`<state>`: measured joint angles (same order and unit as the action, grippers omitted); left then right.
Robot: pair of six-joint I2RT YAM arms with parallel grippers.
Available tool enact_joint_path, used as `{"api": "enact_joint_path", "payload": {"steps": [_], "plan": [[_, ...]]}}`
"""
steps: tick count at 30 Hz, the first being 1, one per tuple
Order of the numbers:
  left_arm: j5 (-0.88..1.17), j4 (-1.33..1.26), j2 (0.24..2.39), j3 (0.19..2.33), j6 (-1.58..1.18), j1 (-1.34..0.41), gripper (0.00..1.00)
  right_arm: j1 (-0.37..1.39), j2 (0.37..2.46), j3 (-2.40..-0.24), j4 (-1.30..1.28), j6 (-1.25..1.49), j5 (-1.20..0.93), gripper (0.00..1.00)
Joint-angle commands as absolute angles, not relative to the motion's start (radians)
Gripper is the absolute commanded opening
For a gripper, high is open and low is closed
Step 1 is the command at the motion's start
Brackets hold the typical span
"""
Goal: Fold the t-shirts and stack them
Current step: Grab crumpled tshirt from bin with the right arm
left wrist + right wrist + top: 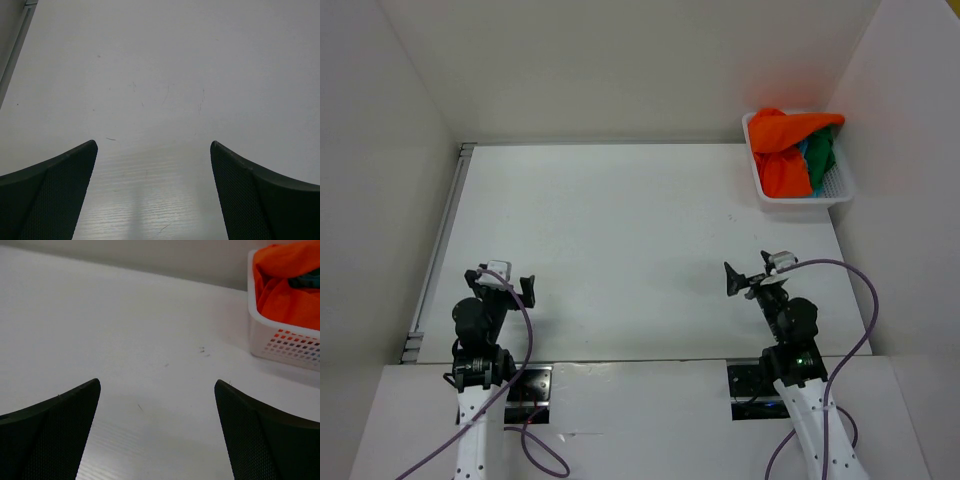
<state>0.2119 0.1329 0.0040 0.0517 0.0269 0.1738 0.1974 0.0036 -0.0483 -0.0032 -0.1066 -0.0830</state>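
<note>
Three soft, crumpled t-shirts (782,150), orange, dark green and turquoise, lie heaped in a white mesh basket (800,200) at the far right corner of the smooth tabletop (620,220). Left fingers (50,195) and right fingers (50,435), dark and dimpled, stand spread, grasping nothing.

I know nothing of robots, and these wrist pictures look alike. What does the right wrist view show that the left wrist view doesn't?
Only the right wrist view: a white basket holding the bunched orange t-shirt. Only the left wrist view: a grey rail, upper left. Both: the white table and an open, empty gripper, the right gripper in one, the left gripper in the other.
</note>
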Motion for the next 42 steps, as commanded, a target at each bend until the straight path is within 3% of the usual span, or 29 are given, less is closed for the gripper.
{"api": "enact_joint_path", "payload": {"steps": [1,4,6,7,9,11,12,16,21,26,30,38,42], "plan": [[0.233,0.094,-0.117,0.014,0.041,0.181,1.00,0.207,-0.071,-0.056,0.201,0.083,-0.039,0.99],[0.251,0.094,-0.117,0.014,0.067,0.181,1.00,0.207,-0.071,-0.141,0.085,0.513,0.273,0.99],[0.538,0.148,-0.117,0.043,0.261,0.181,1.00,0.207,-0.071,-0.198,0.067,0.484,0.197,0.99],[0.696,0.251,-0.117,0.043,0.566,0.181,1.00,0.207,-0.071,-0.209,0.067,0.454,0.154,0.99],[0.930,0.319,-0.117,0.101,0.801,0.181,1.00,0.207,-0.071,-0.231,0.104,0.416,0.067,0.99],[0.988,0.365,-0.117,0.116,1.196,0.181,1.00,0.207,-0.071,-0.253,0.146,0.382,0.028,0.99],[0.945,0.316,-0.117,0.117,1.228,0.181,1.00,0.207,-0.042,-0.291,0.156,0.382,0.028,0.99],[0.646,-0.243,-0.107,0.060,0.960,0.181,1.00,0.207,0.327,-0.542,0.081,0.261,-0.075,0.99],[0.621,0.067,-0.107,0.215,0.913,0.172,1.00,0.207,0.671,-0.822,0.075,-0.029,0.114,0.99],[0.453,0.015,-0.107,0.213,0.784,0.172,1.00,0.198,0.941,-1.034,0.114,-0.242,-0.003,0.99],[0.358,0.015,-0.107,0.202,0.784,0.172,1.00,0.198,1.044,-1.113,0.210,-0.190,0.291,0.99],[0.331,0.025,-0.107,0.232,0.721,0.172,1.00,0.256,1.124,-1.054,0.363,-0.541,0.468,0.99],[0.321,0.015,-0.098,0.232,0.747,0.172,1.00,0.336,1.075,-1.007,0.466,-0.687,0.455,0.99]]}}
